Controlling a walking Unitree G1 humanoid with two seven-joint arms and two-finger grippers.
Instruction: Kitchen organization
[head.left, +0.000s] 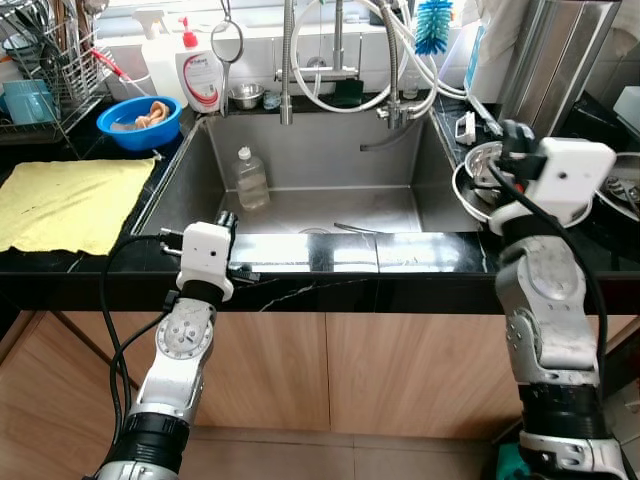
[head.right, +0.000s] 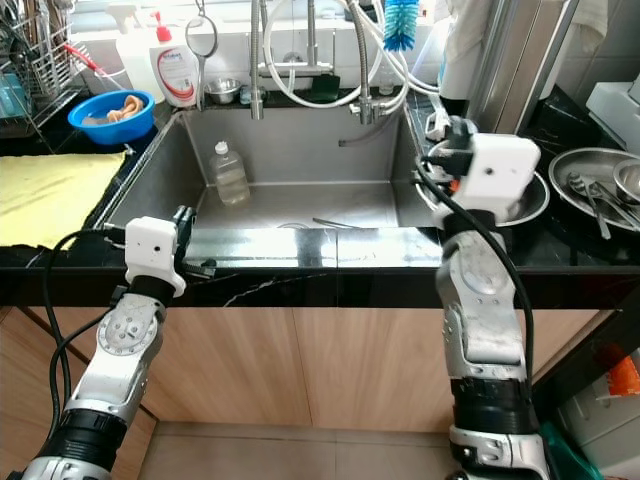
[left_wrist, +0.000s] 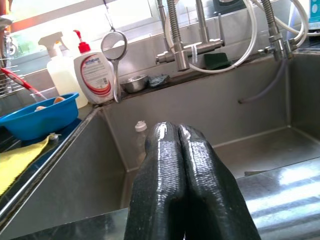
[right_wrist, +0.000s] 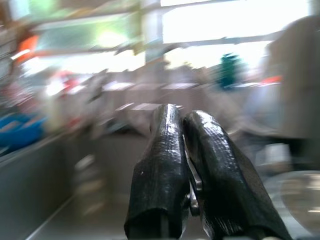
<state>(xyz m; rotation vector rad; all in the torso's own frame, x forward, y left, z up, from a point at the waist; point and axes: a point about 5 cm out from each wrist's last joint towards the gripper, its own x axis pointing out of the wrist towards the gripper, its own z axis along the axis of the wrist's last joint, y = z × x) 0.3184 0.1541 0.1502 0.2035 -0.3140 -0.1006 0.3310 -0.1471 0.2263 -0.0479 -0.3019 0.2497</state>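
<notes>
My left gripper (head.left: 228, 222) hovers at the front edge of the steel sink (head.left: 200, 160), its fingers (left_wrist: 165, 150) shut with nothing between them. A clear plastic bottle (head.left: 250, 178) stands in the basin's far left corner, ahead of that gripper. A thin metal utensil (head.left: 355, 229) lies on the sink floor. My right gripper (head.left: 510, 130) is raised over a steel bowl (head.left: 468, 185) on the right counter. It is shut on a thin metal utensil (right_wrist: 193, 179) that shows between the pads. The right wrist view is blurred.
A steel tray (head.right: 590, 185) holding utensils sits at the far right. On the left counter are a yellow cloth (head.left: 70, 200), a blue bowl (head.left: 140, 120) and a dish rack (head.left: 50, 70). Soap bottle (head.left: 200, 75), faucets with hoses (head.left: 288, 60) and a blue brush (head.left: 432, 25) line the back.
</notes>
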